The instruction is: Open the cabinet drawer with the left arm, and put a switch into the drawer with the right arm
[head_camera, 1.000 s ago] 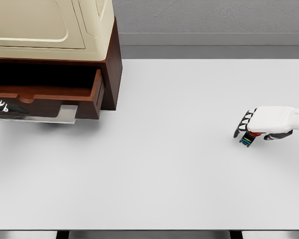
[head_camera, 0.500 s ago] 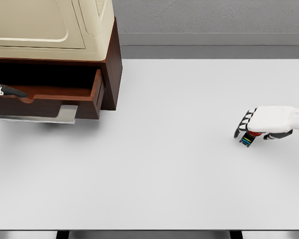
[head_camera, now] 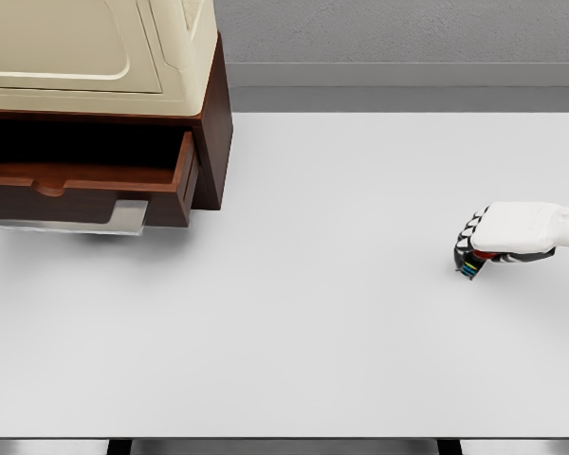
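From the head view, the right hand [head_camera: 498,242] curled its fingers [head_camera: 470,237] over the switch [head_camera: 469,264] on the table [head_camera: 341,313]. Mostly hidden beneath the palm, the switch's direction could not be judged. Far to the hand's left, the drawer [head_camera: 95,185] stood pulled out of the cabinet [head_camera: 213,114].

- A bare simulated test room is showing here, with nothing homely in it.
- A plain white bench [head_camera: 294,313] is filling most of the view, flat and evenly lit.
- At 12 o'clock a textured grey wall [head_camera: 398,33] is running behind it.
- At 10 o'clock a dark wooden cabinet [head_camera: 213,123] is standing, its drawer [head_camera: 95,185] hanging open, a cream appliance [head_camera: 85,47] sitting on top.
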